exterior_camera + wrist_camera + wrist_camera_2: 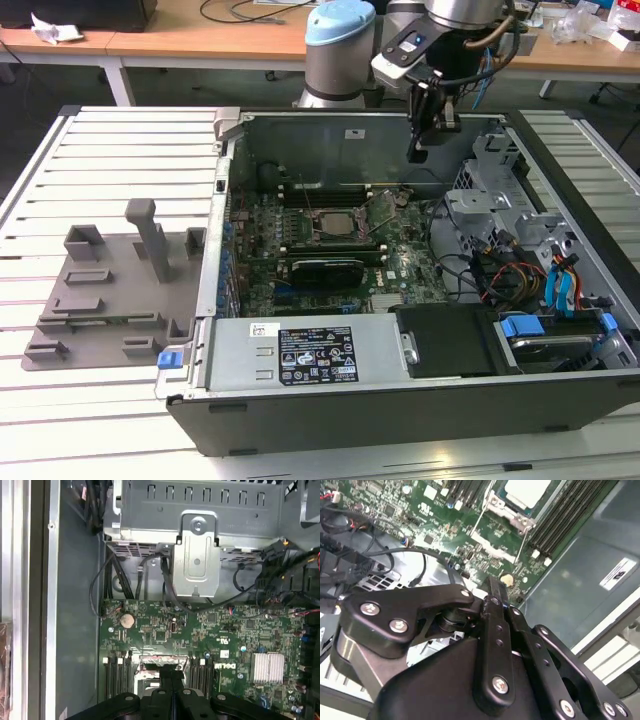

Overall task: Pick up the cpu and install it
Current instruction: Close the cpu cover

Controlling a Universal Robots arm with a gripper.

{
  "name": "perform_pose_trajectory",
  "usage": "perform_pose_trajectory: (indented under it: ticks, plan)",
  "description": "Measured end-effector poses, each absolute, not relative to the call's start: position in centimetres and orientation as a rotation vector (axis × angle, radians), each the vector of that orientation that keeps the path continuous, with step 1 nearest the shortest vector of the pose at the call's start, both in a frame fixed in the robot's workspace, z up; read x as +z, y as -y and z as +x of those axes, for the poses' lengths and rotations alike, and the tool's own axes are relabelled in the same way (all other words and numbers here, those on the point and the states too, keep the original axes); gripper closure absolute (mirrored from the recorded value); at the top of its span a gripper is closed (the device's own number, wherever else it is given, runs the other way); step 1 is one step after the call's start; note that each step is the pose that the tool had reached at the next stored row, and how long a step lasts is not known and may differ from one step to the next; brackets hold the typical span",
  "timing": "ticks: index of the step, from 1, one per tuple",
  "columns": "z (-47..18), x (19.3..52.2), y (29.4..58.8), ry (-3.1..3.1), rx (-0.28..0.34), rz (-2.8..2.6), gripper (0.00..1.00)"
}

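Observation:
The cpu [337, 222], a small silver square, lies flat in the motherboard socket inside the open computer case [300, 355]. In the second wrist view the cpu [527, 491] shows pale and shiny, with the socket's metal frame [507, 512] raised beside it. My gripper [418, 152] hangs above the board towards the exterior view's right of the socket, apart from the chip. Its black fingers are pressed together in both wrist views, and the gripper [496, 589] [172, 674] holds nothing.
A grey plastic fixture tray [110, 290] lies on the slatted table on the exterior view's left. Inside the case are memory slots [300, 225], a metal drive cage [500, 200] and loose cables [530, 280]. The case walls stand around the board.

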State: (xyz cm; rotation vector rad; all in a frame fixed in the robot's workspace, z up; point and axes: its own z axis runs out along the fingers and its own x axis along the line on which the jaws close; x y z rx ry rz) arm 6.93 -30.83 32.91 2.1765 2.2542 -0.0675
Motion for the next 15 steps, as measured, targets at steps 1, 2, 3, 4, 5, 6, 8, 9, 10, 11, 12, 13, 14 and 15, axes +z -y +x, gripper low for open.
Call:
perform_pose_trajectory:
  ticks: [1,2,3,4,5,6,8,9,10,11,12,13,14,15]
  plan:
    - [8.2,32.9,30.8,-2.254,-0.070,2.176,0.89]
    - [8.4,32.9,30.8,-2.254,-0.070,2.176,0.89]
    - [8.6,32.9,30.8,-2.253,-0.070,2.176,0.89]
    - [9.0,32.9,30.8,-2.253,-0.071,2.176,0.89]
    - [9.2,32.8,30.8,-2.253,-0.071,2.176,0.89]
    - [9.5,32.8,30.8,-2.253,-0.072,2.176,0.89]
    - [9.9,32.5,30.7,-2.254,-0.073,2.176,0.89]
    - [9.9,32.3,30.7,-2.254,-0.074,2.177,0.89]
    - [9.9,31.9,30.7,-2.254,-0.074,2.177,0.89]
    - [9.9,31.5,30.7,-2.254,-0.074,2.177,0.89]
    - [9.8,31.1,30.7,-2.254,-0.074,2.177,0.89]
    - [9.8,30.9,30.7,-2.254,-0.074,2.177,0.89]
    - [9.8,30.7,30.7,-2.254,-0.074,2.177,0.89]
    - [9.8,30.3,30.7,-2.254,-0.074,2.176,0.89]
